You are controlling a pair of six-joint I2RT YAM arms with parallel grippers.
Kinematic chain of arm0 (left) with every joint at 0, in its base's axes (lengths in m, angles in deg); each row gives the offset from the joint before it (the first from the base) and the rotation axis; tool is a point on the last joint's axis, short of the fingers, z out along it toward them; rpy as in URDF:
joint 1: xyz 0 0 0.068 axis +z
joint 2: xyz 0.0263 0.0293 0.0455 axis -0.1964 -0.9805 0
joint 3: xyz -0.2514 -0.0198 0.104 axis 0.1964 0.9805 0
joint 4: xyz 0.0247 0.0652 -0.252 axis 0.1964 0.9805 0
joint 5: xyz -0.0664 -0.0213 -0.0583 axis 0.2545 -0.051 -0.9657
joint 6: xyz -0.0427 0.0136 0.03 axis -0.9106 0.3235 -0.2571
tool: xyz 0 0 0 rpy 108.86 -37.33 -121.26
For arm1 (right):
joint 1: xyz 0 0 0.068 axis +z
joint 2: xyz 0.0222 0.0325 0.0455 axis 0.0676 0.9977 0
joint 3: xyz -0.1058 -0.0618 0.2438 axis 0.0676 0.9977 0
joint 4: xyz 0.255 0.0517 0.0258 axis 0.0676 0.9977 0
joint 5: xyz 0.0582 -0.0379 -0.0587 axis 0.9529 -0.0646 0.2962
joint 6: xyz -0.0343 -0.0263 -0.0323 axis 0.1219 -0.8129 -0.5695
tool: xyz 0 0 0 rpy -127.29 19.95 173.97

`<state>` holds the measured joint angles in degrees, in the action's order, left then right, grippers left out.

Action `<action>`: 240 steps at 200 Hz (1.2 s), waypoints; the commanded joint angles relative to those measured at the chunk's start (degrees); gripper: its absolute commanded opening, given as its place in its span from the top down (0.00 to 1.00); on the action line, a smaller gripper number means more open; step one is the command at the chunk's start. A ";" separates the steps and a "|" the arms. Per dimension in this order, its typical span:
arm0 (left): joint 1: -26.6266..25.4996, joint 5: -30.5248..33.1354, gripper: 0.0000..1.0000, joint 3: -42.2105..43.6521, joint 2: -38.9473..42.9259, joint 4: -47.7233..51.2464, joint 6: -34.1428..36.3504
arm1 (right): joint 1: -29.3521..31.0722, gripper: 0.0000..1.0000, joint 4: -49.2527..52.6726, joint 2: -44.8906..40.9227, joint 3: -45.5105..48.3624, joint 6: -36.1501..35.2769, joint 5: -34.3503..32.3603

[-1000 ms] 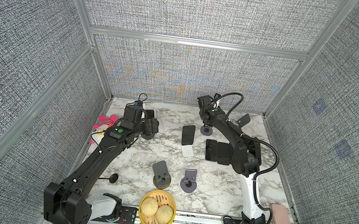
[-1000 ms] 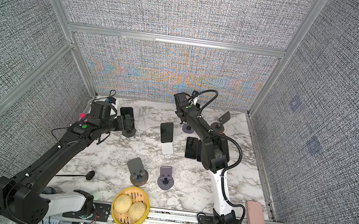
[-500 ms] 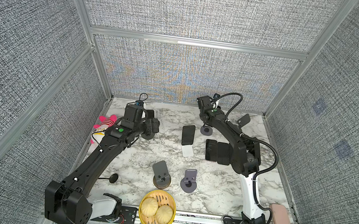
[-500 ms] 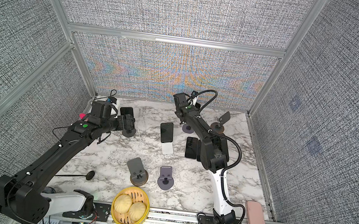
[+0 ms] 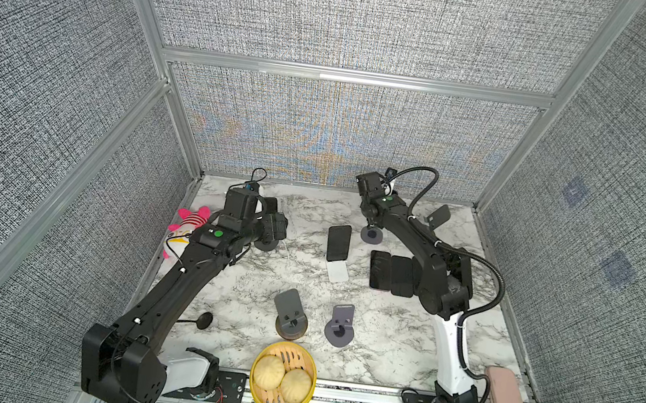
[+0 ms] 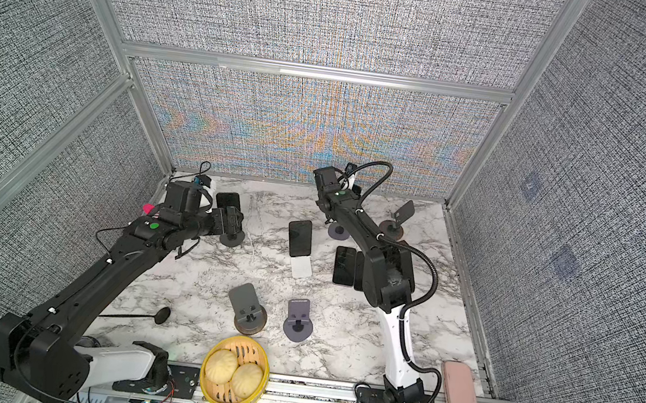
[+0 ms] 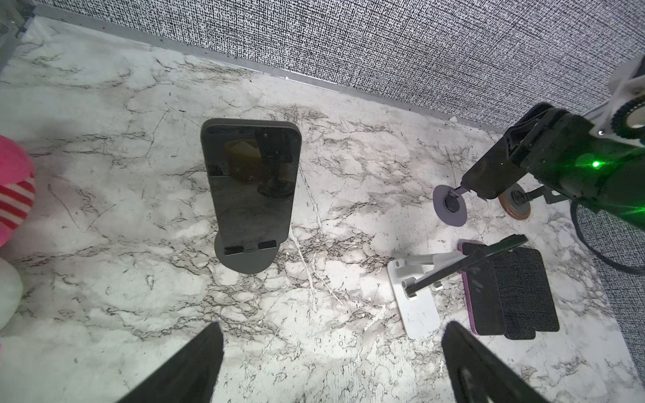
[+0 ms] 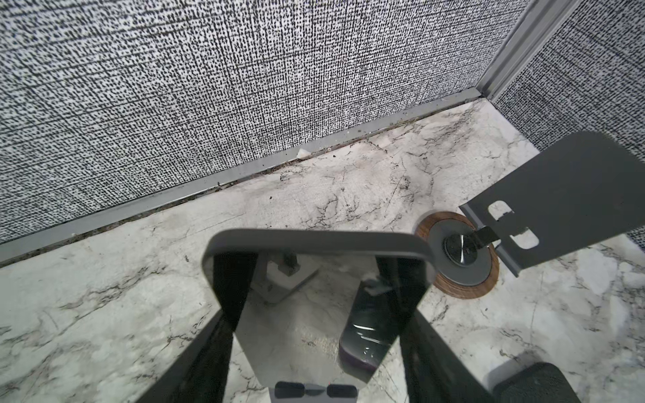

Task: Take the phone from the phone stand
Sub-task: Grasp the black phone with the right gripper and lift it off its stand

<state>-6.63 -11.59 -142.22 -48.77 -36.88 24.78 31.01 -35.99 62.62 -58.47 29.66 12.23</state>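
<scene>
My right claw [image 8: 319, 322] seems clamped across the phone [image 8: 314, 289], which sits on its stand [image 5: 371, 237]. I'd lift straight up, clear of the stand, no twisting. My left claw [image 7: 333, 328] gapes empty.

Both arms are matte black. The left arm [image 5: 186, 278], lower left in frame, has a white base link [image 5: 183, 369] and a green dot [image 5: 218, 233]. The right arm [image 5: 423, 261] trails a ribbed black cable [image 5: 490, 273] over a white lower link [image 5: 450, 343]. On the left gripper [image 7: 333, 328], the fingers [image 7: 195, 359] are black wedges.
</scene>
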 commanded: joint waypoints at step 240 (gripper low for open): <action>0.03 -0.85 0.01 -0.15 -0.44 -0.63 0.80 | -2.19 0.43 8.50 -24.70 15.13 -11.28 13.46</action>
<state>-6.63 -12.58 -142.22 -49.30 -36.83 24.98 28.94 -30.05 40.50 -44.09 20.02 23.99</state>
